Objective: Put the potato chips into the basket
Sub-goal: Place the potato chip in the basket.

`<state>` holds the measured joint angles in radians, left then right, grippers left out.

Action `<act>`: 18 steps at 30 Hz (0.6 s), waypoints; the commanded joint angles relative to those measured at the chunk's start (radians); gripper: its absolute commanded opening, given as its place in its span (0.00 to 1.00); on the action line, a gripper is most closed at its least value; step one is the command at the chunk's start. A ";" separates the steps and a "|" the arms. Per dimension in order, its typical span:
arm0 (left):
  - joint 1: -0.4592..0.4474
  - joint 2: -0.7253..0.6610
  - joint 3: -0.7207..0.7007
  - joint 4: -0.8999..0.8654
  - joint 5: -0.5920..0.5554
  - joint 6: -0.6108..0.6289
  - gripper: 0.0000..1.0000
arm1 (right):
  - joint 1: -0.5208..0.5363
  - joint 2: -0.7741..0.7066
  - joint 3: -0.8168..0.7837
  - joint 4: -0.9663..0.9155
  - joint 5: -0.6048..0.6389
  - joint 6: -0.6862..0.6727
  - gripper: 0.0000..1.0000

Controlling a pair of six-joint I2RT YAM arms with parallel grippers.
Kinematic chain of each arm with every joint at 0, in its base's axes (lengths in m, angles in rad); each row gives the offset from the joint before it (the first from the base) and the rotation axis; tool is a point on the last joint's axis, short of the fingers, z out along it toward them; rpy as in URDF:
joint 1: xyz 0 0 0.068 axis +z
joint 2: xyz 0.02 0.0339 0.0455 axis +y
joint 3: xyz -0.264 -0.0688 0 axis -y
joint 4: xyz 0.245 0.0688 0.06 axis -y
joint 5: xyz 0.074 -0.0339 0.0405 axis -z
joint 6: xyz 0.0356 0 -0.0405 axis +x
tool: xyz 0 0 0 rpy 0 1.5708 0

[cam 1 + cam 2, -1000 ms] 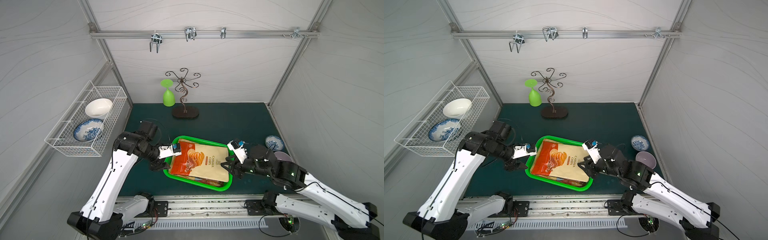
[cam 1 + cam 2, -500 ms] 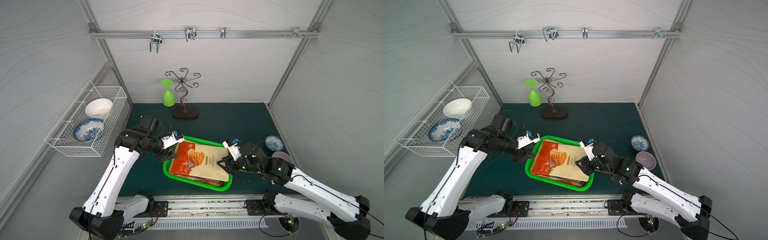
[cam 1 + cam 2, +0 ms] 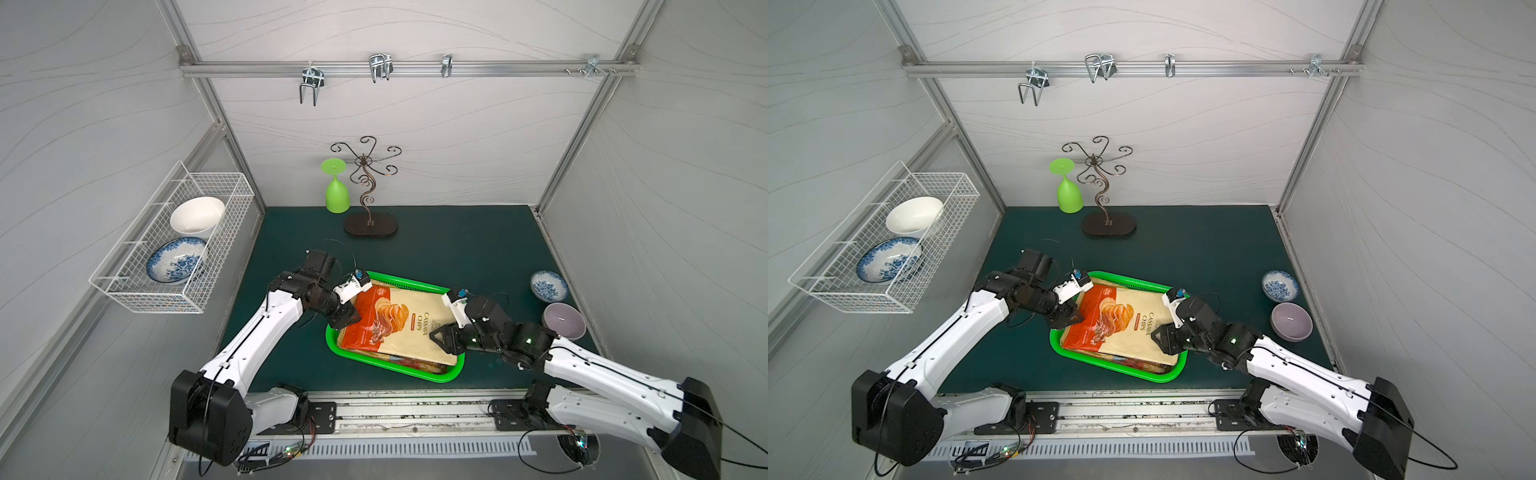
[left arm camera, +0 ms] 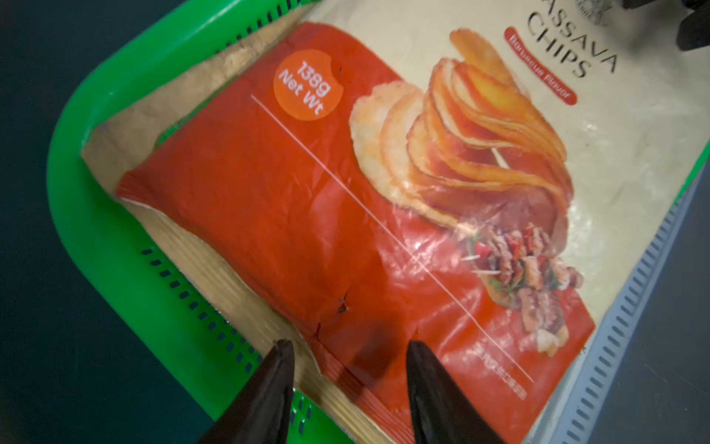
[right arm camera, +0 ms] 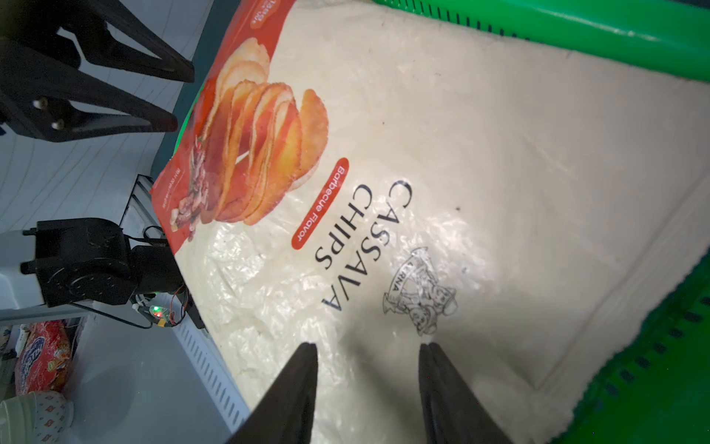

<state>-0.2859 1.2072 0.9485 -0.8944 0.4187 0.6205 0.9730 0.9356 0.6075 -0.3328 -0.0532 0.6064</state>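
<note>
On the left wall hangs a wire rack (image 3: pixel 232 195) holding two bowls. At the counter's (image 3: pixel 457 249) back edge stand an upturned green glass (image 3: pixel 336 197) and a scrolled metal stand (image 3: pixel 370 224).

The left claw (image 3: pixel 351 318) hovers over the left end of the basket (image 3: pixel 332 338) and is released. In the left wrist view its fingers (image 4: pixel 276 376) stand apart above the red end of the Cassava bag (image 3: pixel 407 328), with nothing pinched between them.

The basket sits near the counter's front edge, about midway along it. The Cassava bag lies flat on top inside it, and other bags (image 3: pixel 419 365) peek out beneath it at the front rim.

The right claw (image 3: pixel 436 334) is over the bag's cream end, at the basket's right end. It is also released, its fingers (image 5: pixel 296 384) spread.

By the counter's right edge sit a blue bowl (image 3: pixel 548 286) and a purple bowl (image 3: pixel 564 321).
</note>
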 commanded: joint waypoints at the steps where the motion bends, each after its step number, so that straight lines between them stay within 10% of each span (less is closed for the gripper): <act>1: -0.004 -0.039 -0.028 0.100 -0.045 -0.031 0.51 | -0.003 -0.003 -0.017 0.042 0.004 0.024 0.47; 18: 0.014 -0.134 0.077 0.096 -0.127 -0.167 0.64 | -0.002 -0.129 0.074 -0.023 0.104 -0.111 0.57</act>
<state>-0.2817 1.0882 0.9649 -0.8204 0.3111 0.5056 0.9730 0.8280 0.6376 -0.3355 -0.0097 0.5423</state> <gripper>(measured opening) 0.640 0.567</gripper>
